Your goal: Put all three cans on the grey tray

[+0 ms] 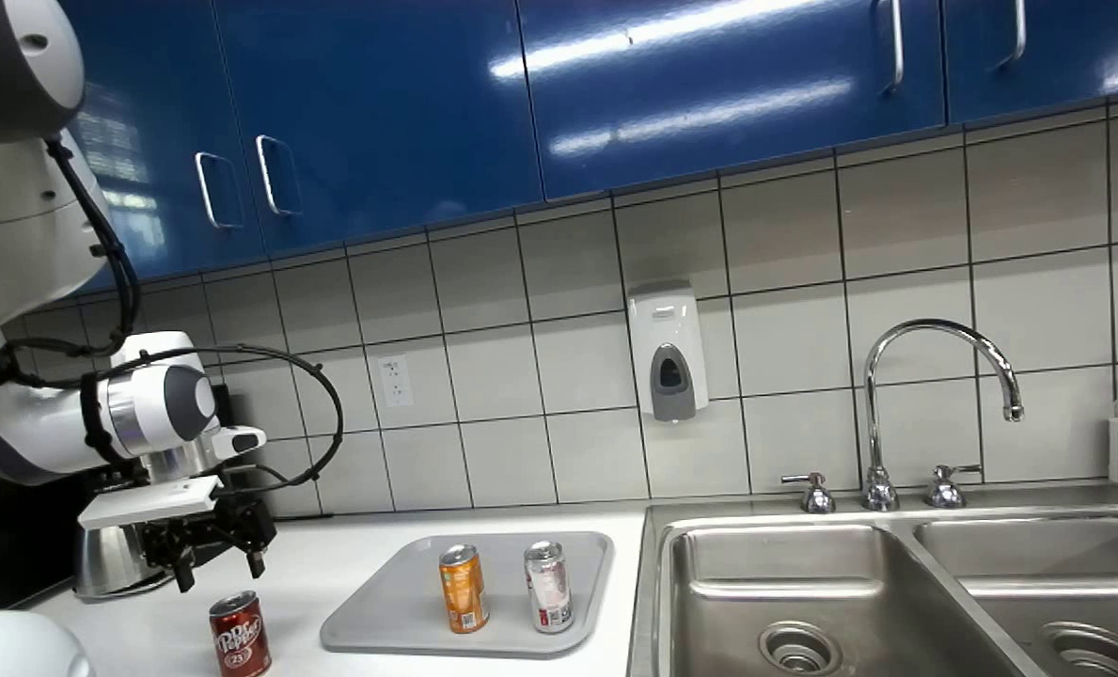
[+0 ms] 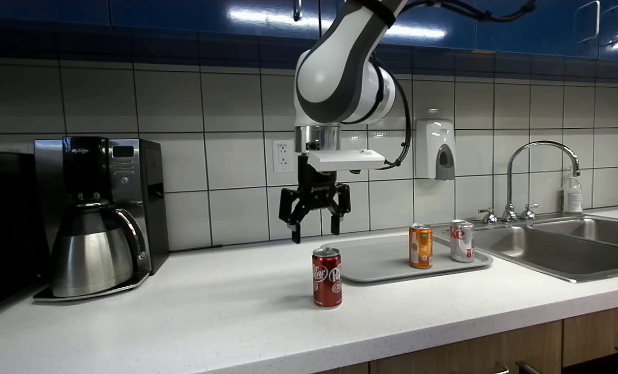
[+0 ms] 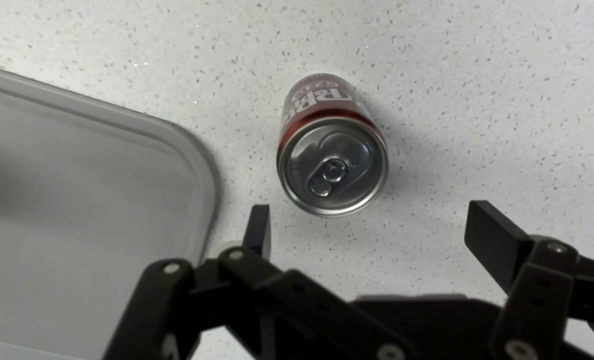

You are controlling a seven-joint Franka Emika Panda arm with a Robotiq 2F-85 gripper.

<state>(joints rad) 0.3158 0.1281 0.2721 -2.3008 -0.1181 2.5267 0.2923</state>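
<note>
Two cans stand upright on the grey tray (image 1: 389,606) in both exterior views: the orange-gold can (image 2: 420,247) and, nearer the sink, the silver-grey can (image 2: 462,241). The dark red can (image 2: 327,280) is upright on the white counter, just outside the tray. Above it hangs my gripper (image 2: 316,231), pointing down, its jaws wide apart and nothing between them. In the wrist view the red can's lid (image 3: 332,167) lies ahead of my gripper (image 3: 369,227), a little toward the left finger, untouched. A corner of the tray (image 3: 102,210) fills that view's left side.
A steel coffee pot (image 2: 94,254) sits in its coffee maker (image 2: 153,208) at the back of the counter. Beyond the tray lies a double sink (image 1: 775,583) with a curved faucet (image 1: 935,324). A soap dispenser (image 1: 669,357) is fixed to the tiled wall.
</note>
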